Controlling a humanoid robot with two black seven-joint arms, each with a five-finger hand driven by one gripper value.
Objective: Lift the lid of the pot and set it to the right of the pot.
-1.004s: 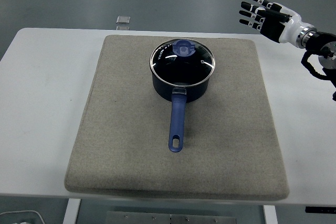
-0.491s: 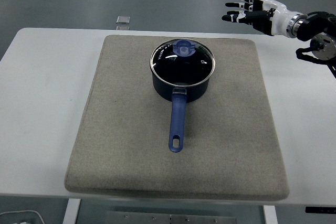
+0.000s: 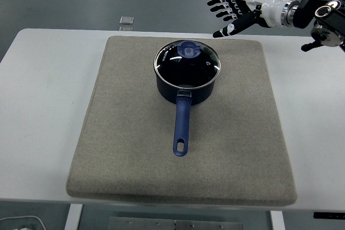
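So here's what we've got: a dark blue pot (image 3: pixel 187 82) sitting on a big grey felt mat (image 3: pixel 118 149) that covers most of the white bench (image 3: pixel 40 111). The pot sits toward the far half of the mat, roughly centred left to right, and its long blue handle (image 3: pixel 181 127) points straight back at the bench's near edge, with a hanging hole at the end.

The pot lid (image 3: pixel 187 63) is on the pot, seated flat on the rim. It's glass with a metal ring round the edge and a blue knob (image 3: pixel 189 49) in the middle, and we can see the dark inside of the pot through it.

The right robot hand (image 3: pixel 234 10) comes in from the upper right, up in the air over the far right corner of the mat. Its fingers (image 3: pixel 218 5) are spread wide and it has hold of nothing. The fingertips point left toward the pot, and the thumb reaches down lower than the rest. It's up and to the right of the lid, clearly apart from it, not touching the knob or the rim. The black arm behind it runs off the right edge.

We can't see the left arm anywhere.

One more thing: a small clear square thing (image 3: pixel 126 20) lies on the floor past the far edge of the bench. We can't tell what it is.
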